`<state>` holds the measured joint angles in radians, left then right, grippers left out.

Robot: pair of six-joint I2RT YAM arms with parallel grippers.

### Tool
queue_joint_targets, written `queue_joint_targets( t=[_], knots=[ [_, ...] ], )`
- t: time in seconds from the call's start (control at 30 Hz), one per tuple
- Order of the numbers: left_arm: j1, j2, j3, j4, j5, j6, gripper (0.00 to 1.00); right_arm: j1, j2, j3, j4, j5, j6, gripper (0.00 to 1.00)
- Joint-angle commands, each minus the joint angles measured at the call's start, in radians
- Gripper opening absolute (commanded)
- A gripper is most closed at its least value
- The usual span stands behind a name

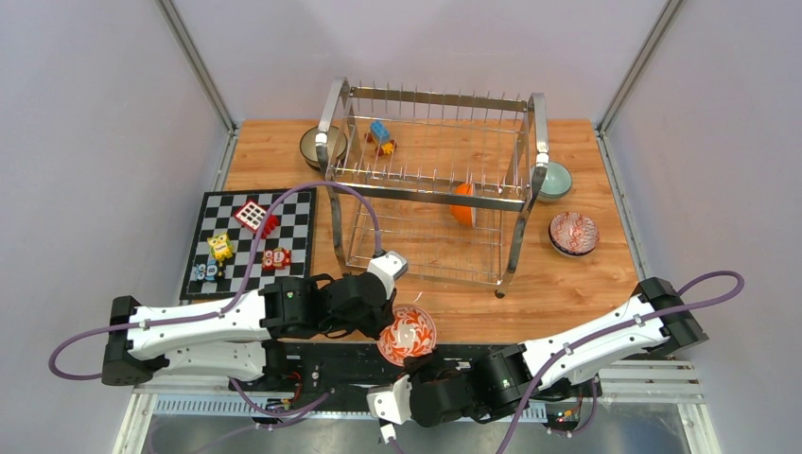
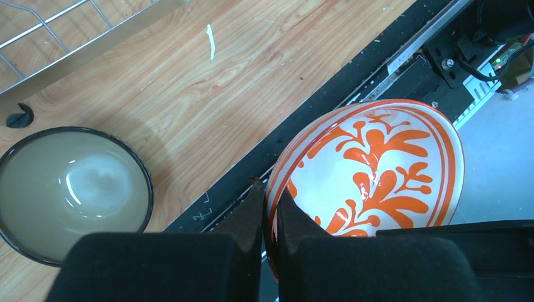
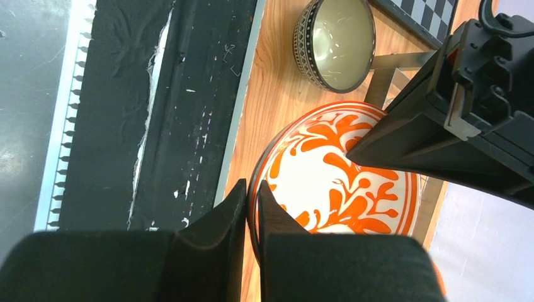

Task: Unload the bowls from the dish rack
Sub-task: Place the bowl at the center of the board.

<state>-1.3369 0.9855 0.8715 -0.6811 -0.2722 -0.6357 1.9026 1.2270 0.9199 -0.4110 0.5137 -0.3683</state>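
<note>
Wooden bench (image 1: 586, 284): orange-patterned bowl (image 1: 407, 333) gripped twice

Wrist views show the left end effector (image 2: 269, 201) and right end effector (image 3: 252, 192) each clamped on its rim, at the near edge. Only the overhead shows the whole dish rack (image 1: 430, 189), an orange bowl (image 1: 462, 203) standing inside.

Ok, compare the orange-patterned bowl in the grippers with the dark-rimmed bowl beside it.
Inside, the orange-patterned bowl is white with orange leaf shapes; the dark-rimmed bowl is plain beige. The orange-patterned bowl is pinched at its rim by the left gripper and the right gripper over the near edge of the table; the dark-rimmed bowl sits upright on it, untouched. Both are round and empty.
</note>
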Motion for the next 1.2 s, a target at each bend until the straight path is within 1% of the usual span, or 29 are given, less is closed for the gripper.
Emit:
queue_joint_targets(
  t=[0.0, 0.07, 0.1, 0.2, 0.27, 0.37, 0.4, 0.43, 0.53, 0.63, 0.9, 1.03, 1.17],
  knots=[
    [0.004, 0.015, -0.014, -0.061, -0.036, 0.028, 0.0, 0.012, -0.019, 0.008, 0.045, 0.065, 0.0, 0.03],
    [0.004, 0.012, -0.015, -0.061, -0.038, 0.024, 0.0, 0.011, -0.017, 0.01, 0.045, 0.073, 0.01, 0.05],
    [0.004, 0.011, -0.017, -0.061, -0.043, 0.019, 0.0, 0.012, -0.015, 0.013, 0.044, 0.084, 0.021, 0.1],
    [0.004, 0.0, -0.028, -0.059, -0.059, -0.005, 0.0, 0.012, -0.008, 0.038, 0.005, 0.113, 0.082, 0.39],
    [0.005, -0.018, -0.041, -0.054, -0.078, -0.027, 0.0, 0.011, -0.016, 0.06, -0.021, 0.138, 0.154, 0.56],
    [0.005, -0.061, -0.069, -0.05, -0.122, -0.066, 0.0, 0.011, -0.051, 0.094, -0.056, 0.219, 0.292, 0.87],
    [0.005, -0.076, -0.075, -0.05, -0.141, -0.082, 0.0, 0.01, -0.069, 0.107, -0.068, 0.235, 0.34, 0.94],
    [0.005, -0.09, -0.084, -0.05, -0.158, -0.096, 0.0, 0.01, -0.092, 0.112, -0.078, 0.256, 0.404, 0.99],
    [0.005, -0.125, -0.106, -0.047, -0.207, -0.144, 0.0, 0.01, -0.192, 0.093, -0.083, 0.303, 0.546, 0.99],
    [0.005, -0.151, -0.132, -0.035, -0.263, -0.222, 0.0, 0.01, -0.319, 0.041, -0.084, 0.404, 0.683, 0.99],
    [0.007, -0.194, -0.239, 0.058, -0.371, -0.474, 0.0, 0.01, -0.62, -0.21, -0.097, 0.624, 1.077, 0.99],
    [0.007, -0.155, -0.249, 0.109, -0.392, -0.546, 0.0, 0.01, -0.691, -0.28, -0.097, 0.697, 1.149, 0.99],
    [0.009, -0.052, -0.202, 0.111, -0.413, -0.568, 0.0, 0.009, -0.674, -0.283, -0.096, 0.745, 1.169, 0.98]
  ],
)
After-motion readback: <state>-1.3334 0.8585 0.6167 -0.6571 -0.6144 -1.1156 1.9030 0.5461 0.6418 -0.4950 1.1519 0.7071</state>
